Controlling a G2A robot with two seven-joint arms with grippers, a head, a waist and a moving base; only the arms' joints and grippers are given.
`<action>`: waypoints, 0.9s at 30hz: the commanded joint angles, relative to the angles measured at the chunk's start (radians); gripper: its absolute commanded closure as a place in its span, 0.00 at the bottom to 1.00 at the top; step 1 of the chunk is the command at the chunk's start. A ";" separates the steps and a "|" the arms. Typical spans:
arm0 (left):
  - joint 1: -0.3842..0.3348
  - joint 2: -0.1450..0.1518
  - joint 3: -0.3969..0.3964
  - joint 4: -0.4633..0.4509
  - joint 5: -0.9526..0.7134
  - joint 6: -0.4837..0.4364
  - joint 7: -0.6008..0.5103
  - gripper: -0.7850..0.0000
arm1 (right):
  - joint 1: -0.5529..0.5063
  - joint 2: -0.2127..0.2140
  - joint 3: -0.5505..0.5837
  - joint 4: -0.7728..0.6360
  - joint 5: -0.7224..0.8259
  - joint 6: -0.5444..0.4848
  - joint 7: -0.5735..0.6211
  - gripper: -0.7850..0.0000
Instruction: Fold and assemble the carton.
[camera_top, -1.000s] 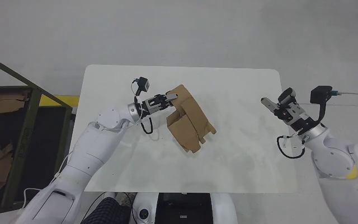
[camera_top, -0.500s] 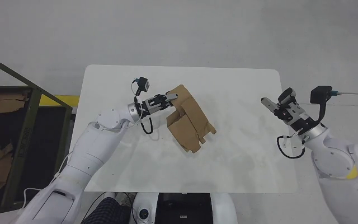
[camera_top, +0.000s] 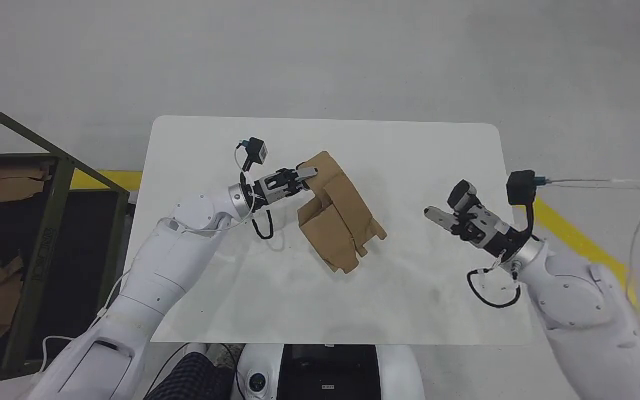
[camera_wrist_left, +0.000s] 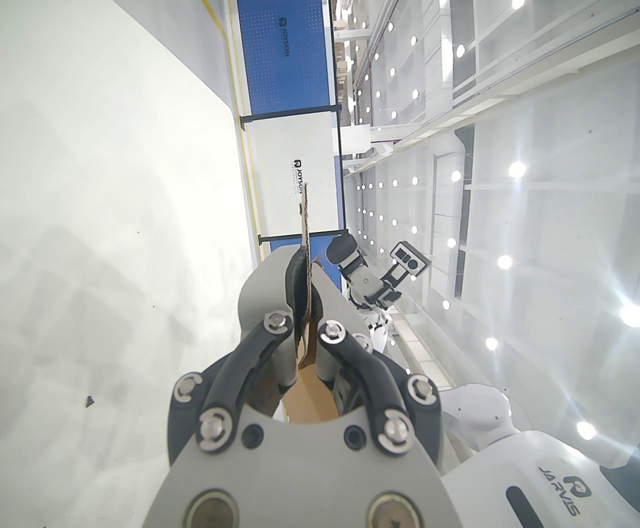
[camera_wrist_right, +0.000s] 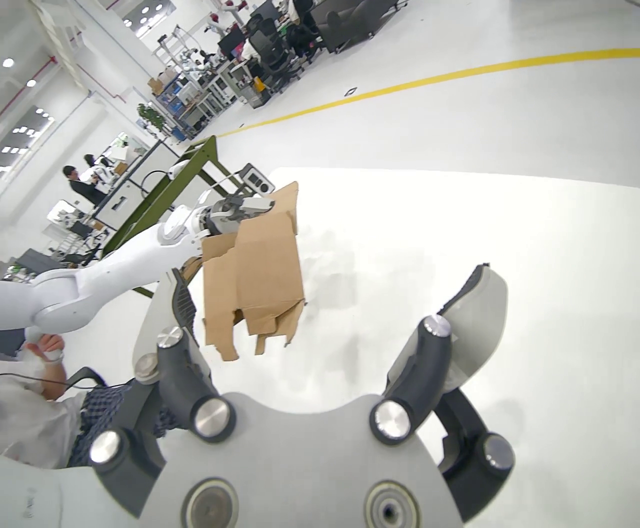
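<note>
A brown cardboard carton (camera_top: 338, 211), partly folded with loose flaps, stands tilted near the middle of the white table (camera_top: 420, 160). My left gripper (camera_top: 306, 176) is shut on its upper flap at the far-left corner; the left wrist view has the cardboard edge (camera_wrist_left: 305, 260) pinched between the fingers (camera_wrist_left: 270, 300). My right gripper (camera_top: 440, 217) hovers open to the right of the carton, well apart from it, with nothing between its fingers (camera_wrist_right: 475, 295). The carton (camera_wrist_right: 260, 270) lies ahead of it in the right wrist view.
The table's right edge (camera_top: 515, 250) runs beneath my right arm. A dark green metal frame (camera_top: 40, 200) with cardboard stands off the table's left side. Bare table surface lies between the carton and my right gripper.
My right arm has moved left and toward the front, bringing its open gripper closer to the carton. The left arm and the carton have kept still.
</note>
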 joint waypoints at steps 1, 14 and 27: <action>0.000 0.000 0.000 0.000 0.000 0.000 0.000 1.00 | 0.003 -0.002 -0.022 -0.011 0.014 0.000 0.014 0.00; 0.003 -0.006 -0.002 -0.016 -0.001 0.022 0.002 1.00 | 0.026 -0.021 -0.176 -0.029 0.124 0.005 0.098 0.00; -0.076 -0.050 0.039 0.215 -0.178 -0.075 -0.128 1.00 | 0.010 -0.034 -0.251 0.027 0.286 -0.001 0.123 0.00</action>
